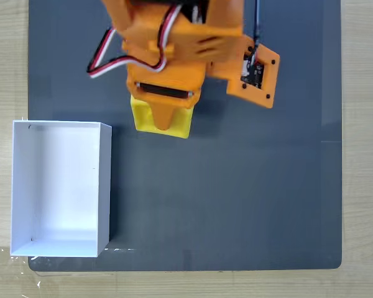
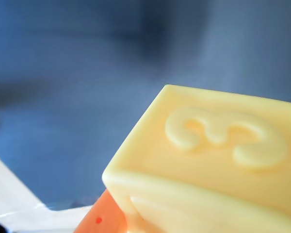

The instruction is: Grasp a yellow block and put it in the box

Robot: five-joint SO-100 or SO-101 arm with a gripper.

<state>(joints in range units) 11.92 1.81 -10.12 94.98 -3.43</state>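
In the fixed view the yellow block (image 1: pixel 180 123) sits at the upper middle of the dark mat, partly covered by my orange gripper (image 1: pixel 166 121), whose pointed finger lies across its top. The wrist view shows the yellow block (image 2: pixel 208 165) very close and tilted, with a raised "3" on the face turned to the camera. An orange finger (image 2: pixel 99 221) presses against its lower left edge. The gripper looks shut on the block. The white open-topped box (image 1: pixel 105 186) stands at the left, below and left of the block, with nothing inside it.
A dark grey mat (image 1: pixel 236 198) covers the wooden table (image 1: pixel 363 155). The arm's orange body and red, white and black cables (image 1: pixel 112 59) hang over the mat's top edge. A blurred white strip (image 2: pixel 14 199) crosses the wrist view's lower left corner.
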